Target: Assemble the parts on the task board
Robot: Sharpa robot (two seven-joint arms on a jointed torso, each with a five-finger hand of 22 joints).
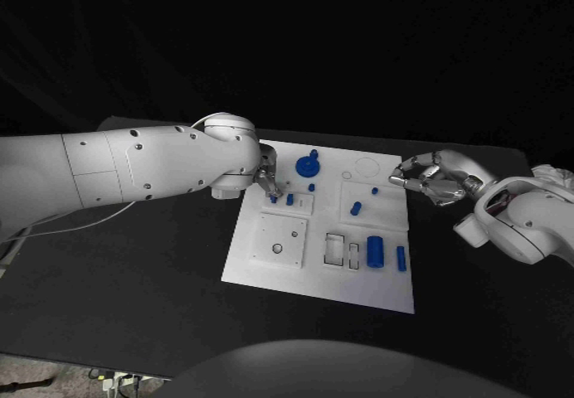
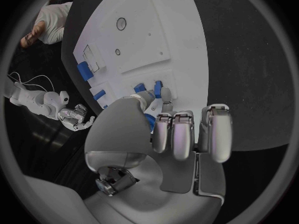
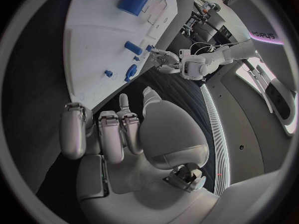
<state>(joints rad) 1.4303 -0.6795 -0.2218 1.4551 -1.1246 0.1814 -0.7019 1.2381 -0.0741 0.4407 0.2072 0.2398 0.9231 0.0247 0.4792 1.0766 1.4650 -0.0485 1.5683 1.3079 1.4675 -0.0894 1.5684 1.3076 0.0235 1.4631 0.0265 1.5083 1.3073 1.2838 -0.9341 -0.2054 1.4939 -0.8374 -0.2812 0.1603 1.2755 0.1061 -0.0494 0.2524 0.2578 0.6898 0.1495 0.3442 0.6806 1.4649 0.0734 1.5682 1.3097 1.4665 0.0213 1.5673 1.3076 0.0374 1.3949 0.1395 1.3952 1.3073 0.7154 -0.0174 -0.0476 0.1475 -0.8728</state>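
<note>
- Where the black table [image 1: 143, 274] lies nearest the robot, the white task board [image 1: 311, 269] begins, running away toward the far edge.
- On the board's near part sit a square plate with a hole [image 1: 282, 240], a white slotted frame [image 1: 342, 250], a big blue cylinder [image 1: 376, 251] and a slim blue bar [image 1: 401, 259] near the right edge.
- Farther on stand a blue peg [image 1: 355, 209] and a tiny blue stud [image 1: 374, 191].
- At the board's left edge, the left hand [image 1: 265, 178] reaches down with its fingers curled in, the fingertips close about a small blue part [image 2: 157, 90]; whether they actually grip it I cannot tell.
- Just beyond lies a round blue disc with a knob [image 1: 308, 166].
- Off the board's far right corner, the right hand [image 1: 428, 179] hovers with fingers curled inward, holding nothing.
</note>
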